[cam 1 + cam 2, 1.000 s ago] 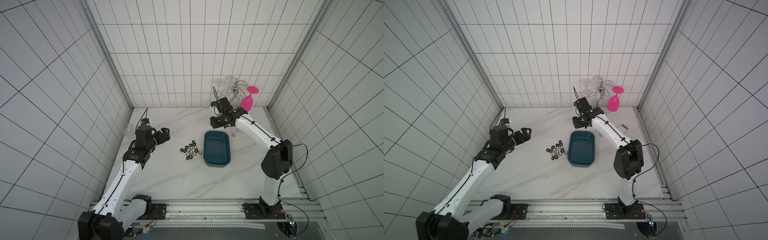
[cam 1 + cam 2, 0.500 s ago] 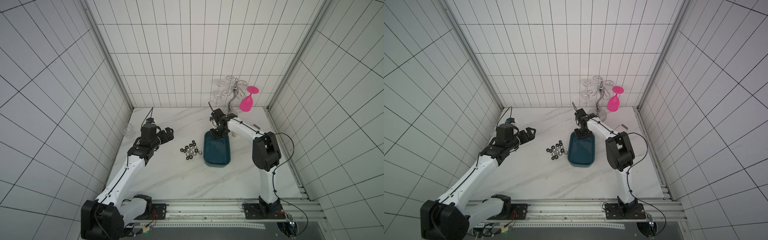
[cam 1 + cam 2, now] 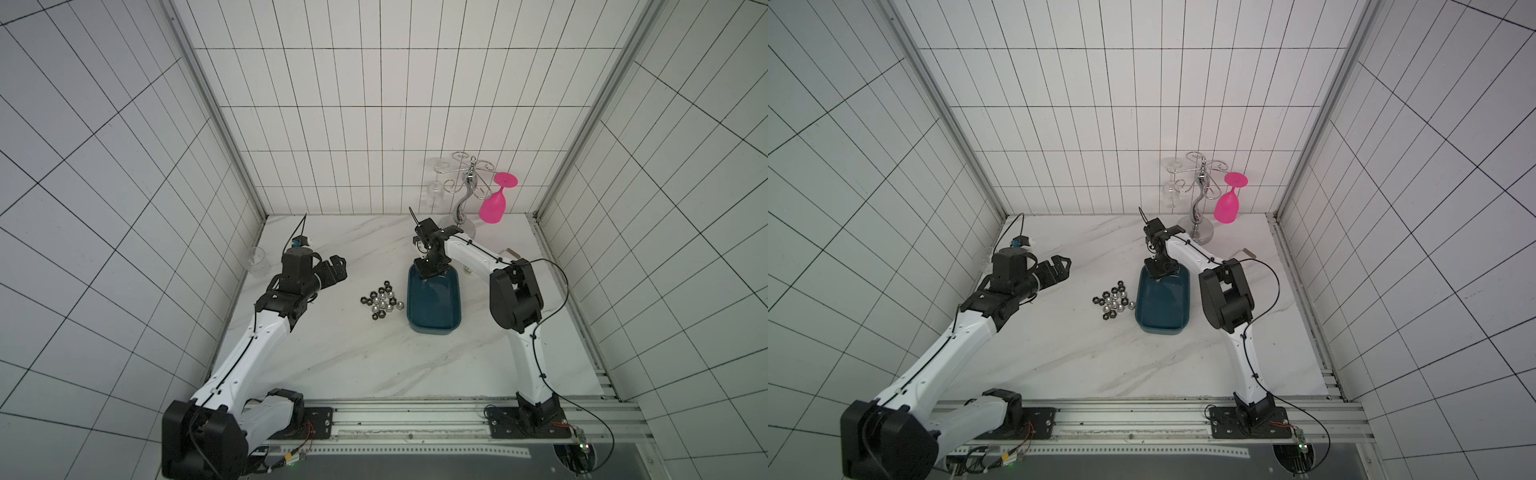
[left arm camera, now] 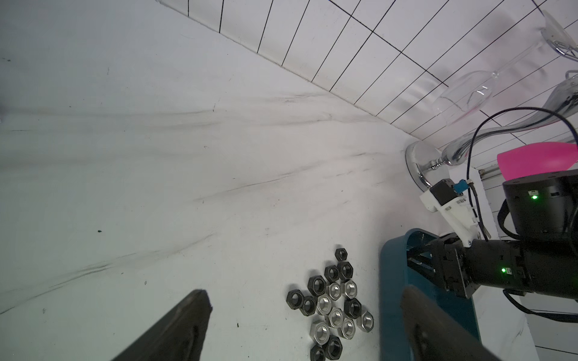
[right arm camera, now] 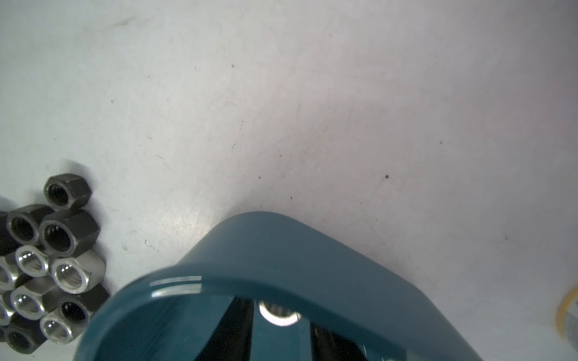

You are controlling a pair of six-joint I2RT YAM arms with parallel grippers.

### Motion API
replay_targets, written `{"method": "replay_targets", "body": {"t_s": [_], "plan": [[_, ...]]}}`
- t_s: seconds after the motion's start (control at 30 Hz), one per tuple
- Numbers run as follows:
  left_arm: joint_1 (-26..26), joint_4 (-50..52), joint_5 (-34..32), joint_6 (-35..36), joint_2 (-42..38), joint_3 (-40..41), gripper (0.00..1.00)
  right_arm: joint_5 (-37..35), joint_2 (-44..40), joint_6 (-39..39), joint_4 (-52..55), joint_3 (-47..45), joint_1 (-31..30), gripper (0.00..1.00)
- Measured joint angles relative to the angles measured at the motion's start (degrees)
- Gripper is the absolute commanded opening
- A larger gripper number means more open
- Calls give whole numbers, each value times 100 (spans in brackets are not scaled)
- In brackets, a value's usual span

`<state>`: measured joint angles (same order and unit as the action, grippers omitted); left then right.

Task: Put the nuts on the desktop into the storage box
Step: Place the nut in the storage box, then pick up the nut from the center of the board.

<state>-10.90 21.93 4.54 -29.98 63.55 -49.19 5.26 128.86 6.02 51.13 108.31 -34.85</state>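
**Item: my right fingers** [image 3: 431, 271]. They point down into the far end of the box [image 3: 436, 307], a dark teal tray on the counter [image 3: 353, 365]. The tips stand a little apart. One silver nut [image 5: 278, 314] sits between them, with a thin strip of teal showing on either side. I can see no hold on it. I cannot tell whether it rests on the box floor or hangs just above it.

**Item: my left fingers** [image 4: 303, 293]. They are spread wide with nothing between them, raised over the counter.

**Item: the other nuts** [image 3: 382, 300]. They form one tight heap, black and silver mixed. The heap lies on the counter just beside the box's long wall on my left arm's side, outside the rim. In my left wrist view it lies ahead of the two open tips, roughly between their lines and untouched. The box wall separates it from my right fingers.

**Item: rack** [image 3: 467, 195]. This is a wire stand by the back wall. A pink glass [image 3: 492, 205] hangs upside down from it.
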Motion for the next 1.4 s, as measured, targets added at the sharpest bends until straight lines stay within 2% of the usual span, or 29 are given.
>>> {"method": "replay_targets", "body": {"t_s": [0.1,0.3,0.47,0.7,0.83,1.17,1.4], "plan": [[0,17,-24,9,-44,0,98,0,0,-7,26,0,-17,44],[0,26,-74,55,-114,0,99,-13,-33,-7,68,0,-55,45],[9,87,-155,105,-125,0,98,-81,-533,7,66,39,-133,46],[105,190,-175,109,-125,-15,99,-144,-1036,46,7,896,-577,49],[234,221,-170,107,-144,-15,99,-129,-621,68,35,1554,-846,51],[385,269,-111,109,-254,-13,98,-122,1373,70,557,2844,-1248,52],[411,275,-66,109,-273,-4,99,-175,1657,68,800,3064,-1314,51]]}}
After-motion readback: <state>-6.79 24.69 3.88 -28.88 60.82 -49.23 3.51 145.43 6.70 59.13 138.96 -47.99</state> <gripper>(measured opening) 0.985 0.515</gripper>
